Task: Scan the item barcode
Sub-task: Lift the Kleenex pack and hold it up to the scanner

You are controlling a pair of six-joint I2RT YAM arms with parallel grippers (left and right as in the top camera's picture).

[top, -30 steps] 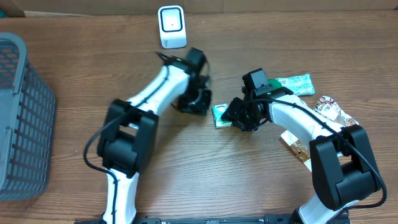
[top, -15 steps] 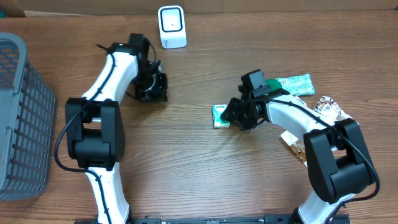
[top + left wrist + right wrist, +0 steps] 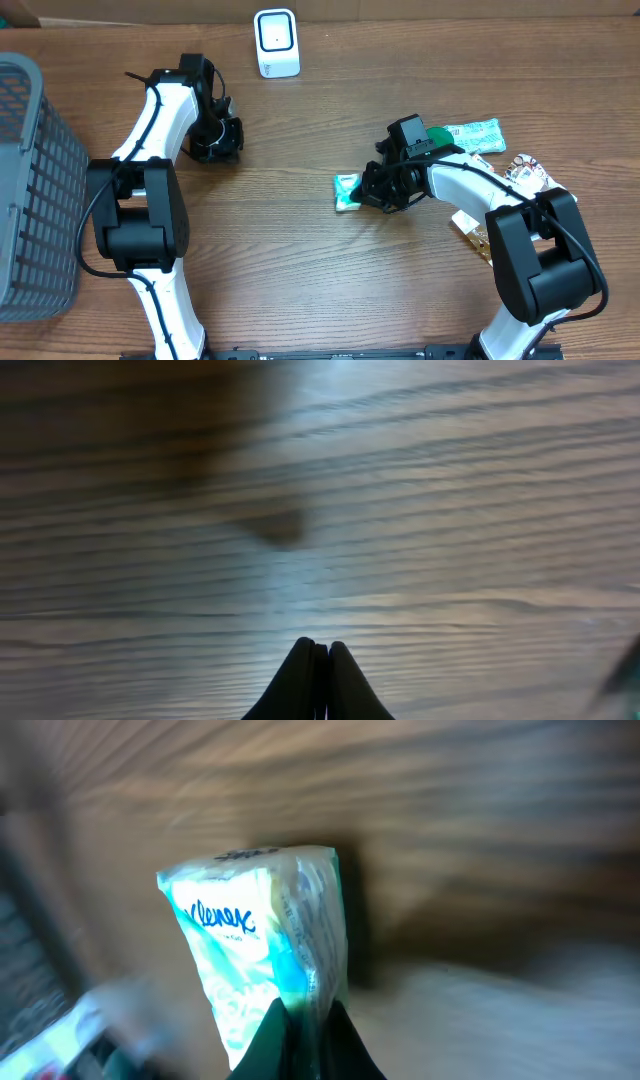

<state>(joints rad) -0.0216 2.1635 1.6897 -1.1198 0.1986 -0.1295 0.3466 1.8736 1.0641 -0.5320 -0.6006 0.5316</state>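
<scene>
Below and to the right of the scanner [image 3: 276, 42], well apart from it, the Kleenex pack [image 3: 347, 191] sits low over the table [image 3: 300, 280]. I cannot tell whether it rests on the wood or hangs just clear of it. My right gripper [image 3: 372, 190] is clamped on the pack: in the right wrist view both jaws pinch its lower edge, with the brand name facing the camera. My left gripper [image 3: 222, 140], below and to the left of the scanner, is closed on nothing. The left wrist view shows its tips pressed together over bare wood.

Status, by my judgement:
1. Grasp of the item: done.
2. Transport to the scanner: not yet done.
3. Presentation of the barcode to the scanner window: not yet done. No barcode shows in any view, so I cannot tell which face carries it; the pack may need turning.

Other packets [image 3: 475, 135] lie further right of the scanner, ungrasped. A grey basket [image 3: 30, 180] stands far to the left of the scanner.
</scene>
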